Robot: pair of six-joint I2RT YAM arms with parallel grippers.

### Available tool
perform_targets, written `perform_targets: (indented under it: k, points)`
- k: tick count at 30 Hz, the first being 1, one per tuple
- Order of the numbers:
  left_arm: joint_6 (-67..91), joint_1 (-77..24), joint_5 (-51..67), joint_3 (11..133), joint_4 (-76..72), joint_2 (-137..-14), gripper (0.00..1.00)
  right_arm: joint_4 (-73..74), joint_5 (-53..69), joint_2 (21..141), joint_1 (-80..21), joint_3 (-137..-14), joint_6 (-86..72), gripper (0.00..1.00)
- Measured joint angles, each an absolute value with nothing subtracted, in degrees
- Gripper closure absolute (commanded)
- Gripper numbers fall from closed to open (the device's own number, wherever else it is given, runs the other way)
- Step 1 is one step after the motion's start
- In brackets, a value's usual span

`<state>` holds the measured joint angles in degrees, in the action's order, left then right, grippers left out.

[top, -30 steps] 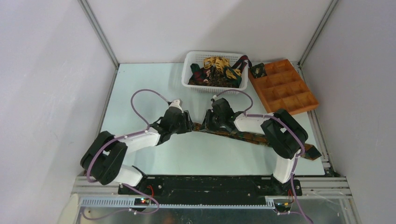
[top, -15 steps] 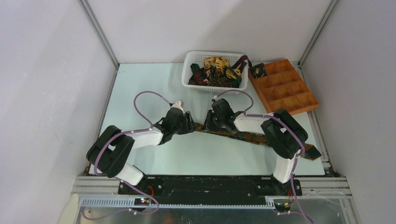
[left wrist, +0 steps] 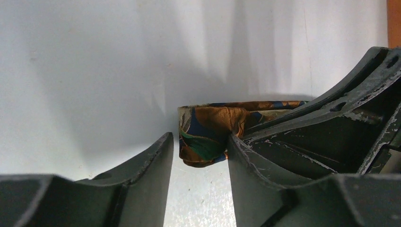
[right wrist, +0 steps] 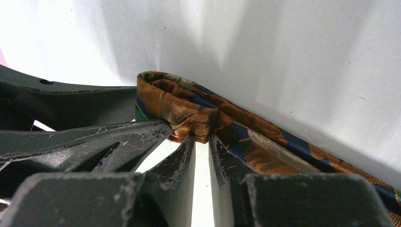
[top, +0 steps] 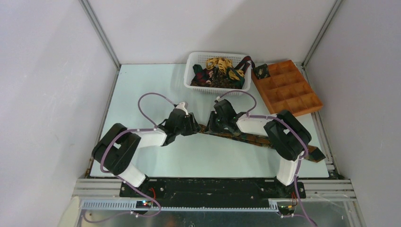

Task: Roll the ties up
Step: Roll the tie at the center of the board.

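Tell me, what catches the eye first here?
The left gripper and right gripper meet in the middle of the table, at the folded end of a long patterned tie. At the far edge, a white basket is heaped with more ties, beside an orange-brown tray.

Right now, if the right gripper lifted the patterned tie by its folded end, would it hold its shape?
Probably floppy: the patterned tie bends over itself where the right gripper pinches it. Its tail lies flat, so it would likely dangle. The loose fold may spring open if released.
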<state>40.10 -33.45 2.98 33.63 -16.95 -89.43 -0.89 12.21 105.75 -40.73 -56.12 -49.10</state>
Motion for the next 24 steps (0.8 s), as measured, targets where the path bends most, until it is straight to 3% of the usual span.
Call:
perform_targets:
  k: [10,17,24]
  points:
    - [40.53,-33.39,4.95,33.63,-18.83,-90.13,0.78,-0.80,12.21,105.75,-40.73,-56.18,-49.06,0.80]
    - [39.83,-33.34,4.32,34.13,-17.30,-89.91,0.80,1.04,11.55,103.85,-40.58,-56.23,-47.90,0.70]
    - [35.33,-33.43,-1.96,38.89,-7.40,-87.90,0.82,4.36,8.51,92.36,-39.55,-55.55,-45.87,0.68]
